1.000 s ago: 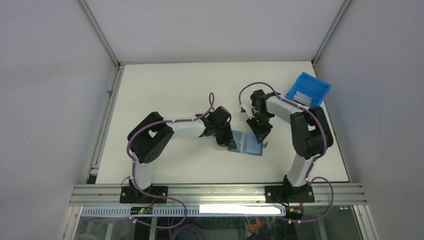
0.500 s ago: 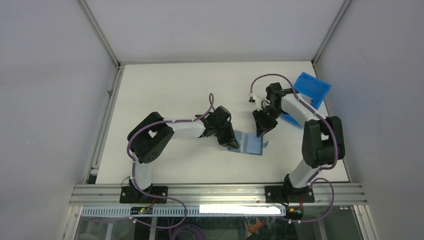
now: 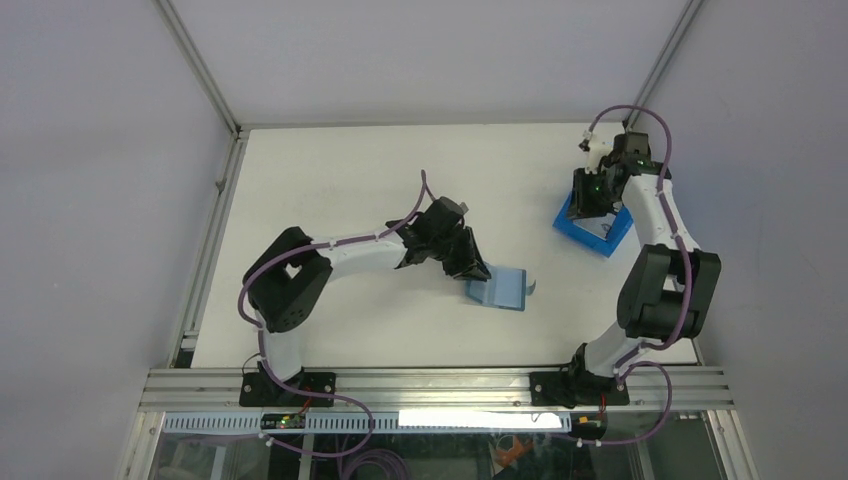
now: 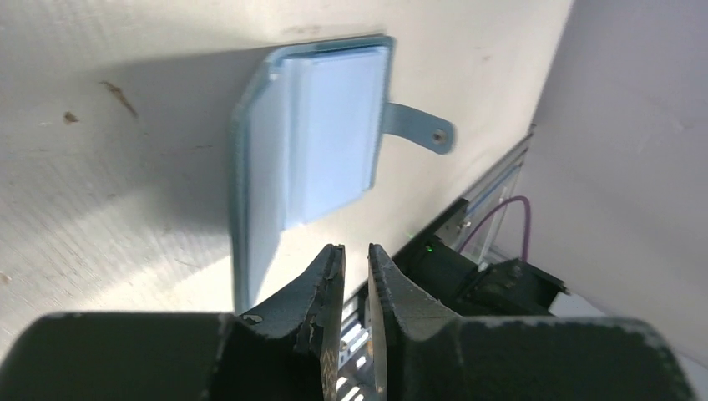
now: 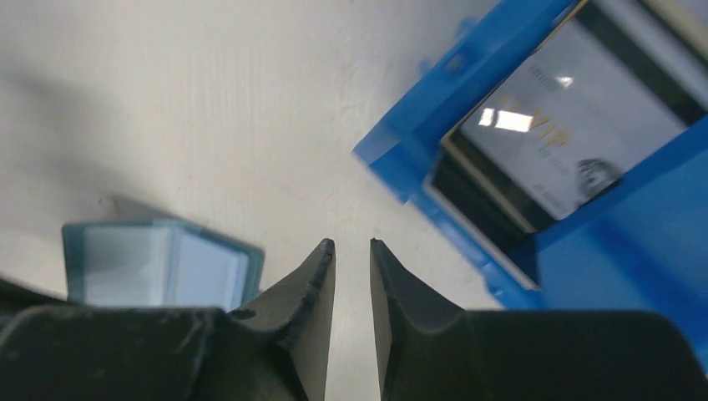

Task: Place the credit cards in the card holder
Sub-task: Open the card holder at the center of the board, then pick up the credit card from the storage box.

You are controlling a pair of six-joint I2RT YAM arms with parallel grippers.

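The card holder (image 3: pixel 497 289) lies open mid-frame on the table (image 3: pixel 330 180); credit cards (image 5: pixel 559 125) lie in the blue bin (image 5: pixel 401 159), upper right. Your left pincer (image 4: pixel 355 248) and right pincer (image 5: pixel 351 244): barely parted, empty. Likely risk: right one snags the bin wall, tips it.

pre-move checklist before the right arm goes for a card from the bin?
1. Right gripper empty, jaws slightly apart: ok.
2. Credit cards lying in blue bin, top one exposed: ok.
3. Right gripper lined up on cards: not ok, seems aimed at table beside bin corner.
4. Card holder open, inside up: ok.
5. Left gripper pinning card holder: not ok, empty, off its edge.
6. Holder pocket free: cannot tell.
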